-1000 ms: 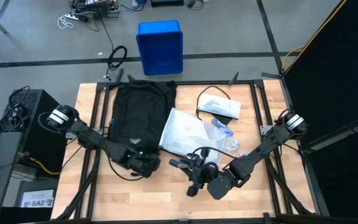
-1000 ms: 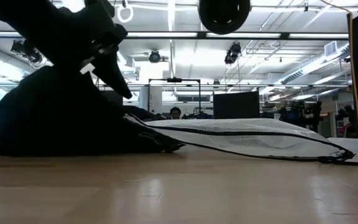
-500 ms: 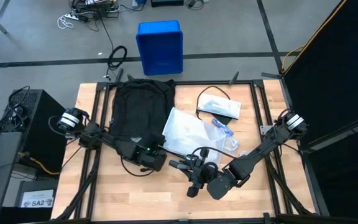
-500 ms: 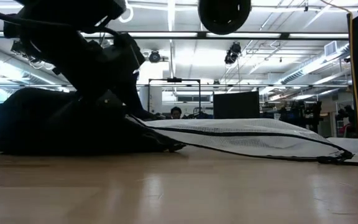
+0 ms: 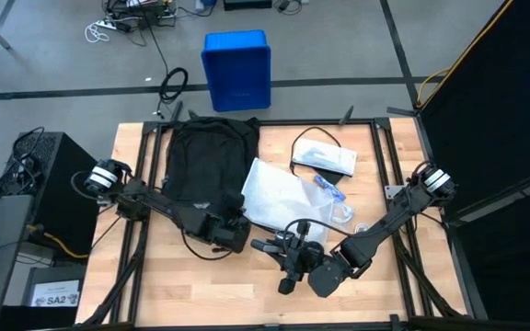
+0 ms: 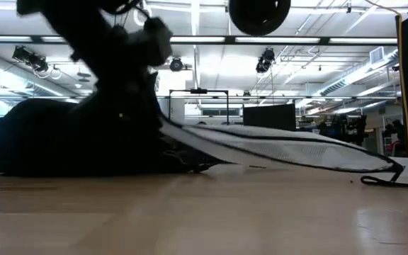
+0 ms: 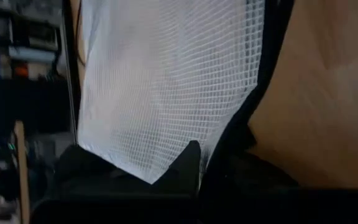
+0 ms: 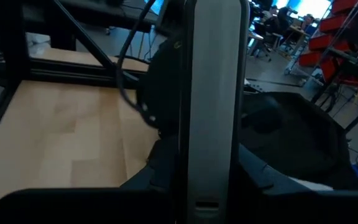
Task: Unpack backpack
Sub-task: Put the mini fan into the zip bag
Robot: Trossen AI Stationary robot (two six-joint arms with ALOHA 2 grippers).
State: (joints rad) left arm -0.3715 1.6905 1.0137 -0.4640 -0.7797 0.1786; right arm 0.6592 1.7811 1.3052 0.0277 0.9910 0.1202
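On the table's left half lies the backpack (image 5: 206,165), flat, with its rounded top toward the far edge and its near end toward the arms. Just beside it, to the right, a white mesh bag (image 5: 279,195) is spread on the wood, its near-left corner lifted off the surface in the low view. The left gripper (image 5: 231,230) sits at the backpack's near end, where bag and pack meet, jaws closed on the mesh bag's corner: the left wrist view fills with white netting pinched at the fingertips. Farther right lie a flat white-and-black pouch (image 5: 325,156) and a small blue and clear item (image 5: 335,198). The right gripper (image 5: 288,262) hovers over bare wood near the front, holding a slim pale object upright between narrowly parted jaws. Several things seem already out; whether more stays inside the backpack cannot be seen
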